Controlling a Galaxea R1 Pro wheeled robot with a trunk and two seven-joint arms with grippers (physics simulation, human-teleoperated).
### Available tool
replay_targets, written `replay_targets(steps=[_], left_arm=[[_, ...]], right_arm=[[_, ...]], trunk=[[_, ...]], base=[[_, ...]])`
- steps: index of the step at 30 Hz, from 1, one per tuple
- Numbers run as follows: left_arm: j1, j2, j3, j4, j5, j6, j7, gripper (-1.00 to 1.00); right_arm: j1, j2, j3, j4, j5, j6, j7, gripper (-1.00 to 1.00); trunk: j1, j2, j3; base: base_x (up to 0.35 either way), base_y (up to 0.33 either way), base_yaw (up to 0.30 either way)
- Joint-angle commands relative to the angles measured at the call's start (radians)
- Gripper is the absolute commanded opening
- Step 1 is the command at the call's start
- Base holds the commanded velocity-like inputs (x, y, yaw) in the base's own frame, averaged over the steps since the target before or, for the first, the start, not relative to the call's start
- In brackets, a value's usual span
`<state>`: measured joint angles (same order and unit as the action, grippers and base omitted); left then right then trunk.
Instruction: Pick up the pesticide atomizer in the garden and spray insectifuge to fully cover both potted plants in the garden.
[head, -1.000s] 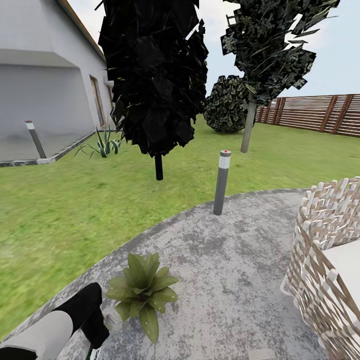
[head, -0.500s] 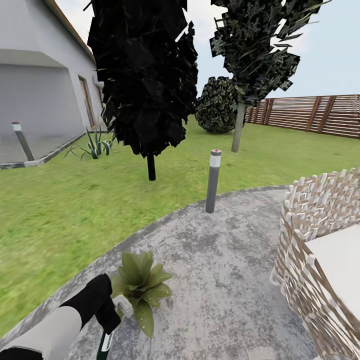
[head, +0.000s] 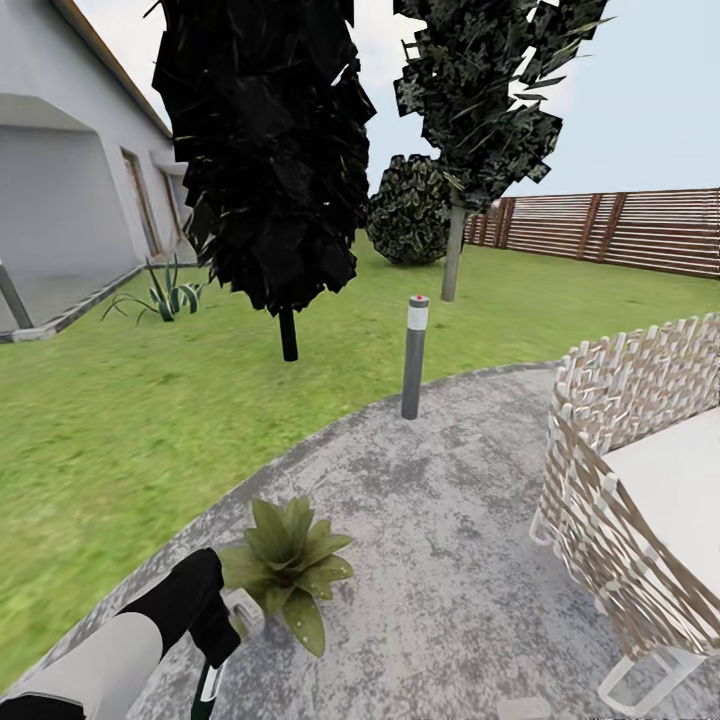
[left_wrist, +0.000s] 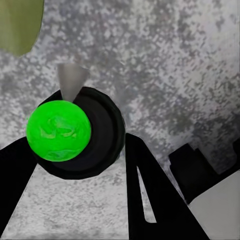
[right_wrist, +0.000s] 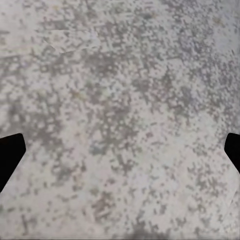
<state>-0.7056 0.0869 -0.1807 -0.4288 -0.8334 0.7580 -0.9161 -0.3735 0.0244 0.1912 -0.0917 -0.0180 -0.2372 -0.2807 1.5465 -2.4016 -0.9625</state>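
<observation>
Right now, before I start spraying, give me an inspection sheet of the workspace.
Surface: grey paved patio, lawn around it.
Job's things: pesticide atomizer in the left gripper; potted plant on the patio close beside that gripper.
Clutter: grey bollard; wicker chair.
Grippers: left gripper shut on the pesticide atomizer; right gripper open over bare paving.
Cables: nothing seen.
Surroundings: trees, wooden fence, house.

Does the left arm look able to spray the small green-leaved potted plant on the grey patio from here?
Probably yes. Its fingers hold the dark green atomizer bottle right beside the small green-leaved potted plant, with only bare grey patio between. Where the nozzle points, I cannot tell.
</observation>
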Motion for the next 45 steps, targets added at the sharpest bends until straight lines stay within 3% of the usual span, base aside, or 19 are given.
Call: replay_targets(steps=[1, 5, 9, 12, 20, 31, 41, 45], left_arm=[[0.000, 0.001, -0.003, -0.002, -0.007, 0.003, -0.002, -1.00], [0.000, -0.006, -0.001, -0.002, 0.004, 0.003, 0.013, -1.00], [0.000, -0.072, -0.004, 0.009, 0.001, 0.003, 0.016, -1.00], [0.000, -0.084, -0.003, 0.010, 0.003, 0.003, 0.015, -1.00], [0.001, -0.059, 0.000, 0.013, 0.005, 0.003, 0.014, -1.00], [-0.003, -0.056, 0.000, -0.002, 0.005, 0.006, 0.013, -1.00], [-0.017, -0.057, -0.003, -0.003, 0.001, 0.011, 0.009, -1.00], [-0.019, -0.042, -0.004, -0.003, -0.002, 0.033, -0.006, -1.00]], right_arm=[[-0.001, 0.000, 0.007, 0.001, -0.002, -0.002, -0.005, 1.00], [-0.001, 0.000, 0.007, 0.002, -0.001, -0.002, -0.005, 1.00], [-0.001, -0.001, 0.007, 0.003, 0.000, -0.002, -0.005, 1.00], [-0.001, -0.001, 0.007, 0.003, 0.000, -0.001, -0.005, 1.00], [-0.001, -0.001, 0.007, 0.001, -0.001, -0.001, -0.006, 1.00], [-0.001, -0.001, 0.006, 0.001, -0.002, -0.002, -0.006, 1.00], [-0.001, -0.001, 0.007, 0.001, -0.002, -0.001, -0.006, 1.00], [-0.001, -0.001, 0.006, 0.001, -0.002, -0.002, -0.006, 1.00]], trunk=[[0.000, 0.000, -0.001], [0.000, 0.000, -0.001], [0.000, 0.000, -0.001], [0.000, 0.000, -0.001], [0.000, 0.000, -0.001], [0.000, 0.000, -0.001], [0.000, 0.000, -0.001], [0.000, 0.000, -0.001]], base=[[-0.001, 0.051, -0.028], [0.000, 0.014, -0.008], [0.000, 0.002, -0.001], [0.000, 0.000, 0.000], [-0.060, 0.007, 0.000], [-0.242, 0.182, -0.107], [0.104, 0.320, -0.272], [0.083, 0.139, -0.058]])
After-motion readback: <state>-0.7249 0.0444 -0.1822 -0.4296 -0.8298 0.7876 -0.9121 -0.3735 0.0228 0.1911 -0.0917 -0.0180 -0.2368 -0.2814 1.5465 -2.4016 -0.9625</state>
